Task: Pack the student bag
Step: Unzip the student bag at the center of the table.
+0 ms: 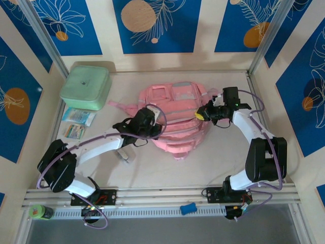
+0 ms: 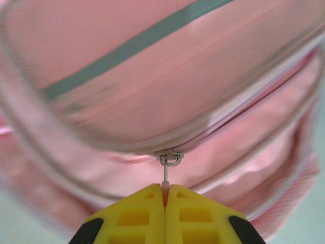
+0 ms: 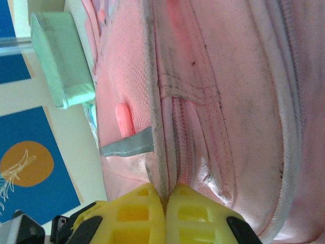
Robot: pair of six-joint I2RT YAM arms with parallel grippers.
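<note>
The pink student bag [image 1: 175, 109] lies flat in the middle of the table, grey-blue trim showing. My left gripper [image 1: 151, 122] sits at the bag's left side, shut on the small pink zipper pull [image 2: 165, 187] that hangs from a metal slider [image 2: 170, 156]. The bag's pink fabric [image 2: 152, 91] spreads behind it. My right gripper [image 1: 201, 115] is at the bag's right edge, its yellow fingers [image 3: 137, 213] shut on a fold of the bag's piped seam [image 3: 161, 168] beside a zipper line.
A mint-green square box [image 1: 86, 85] stands at the back left, also seen in the right wrist view as the box [image 3: 61, 61]. Small packets [image 1: 78, 117] and a card [image 1: 74, 131] lie left of the bag. A blue piece [image 1: 188, 208] rests on the front rail.
</note>
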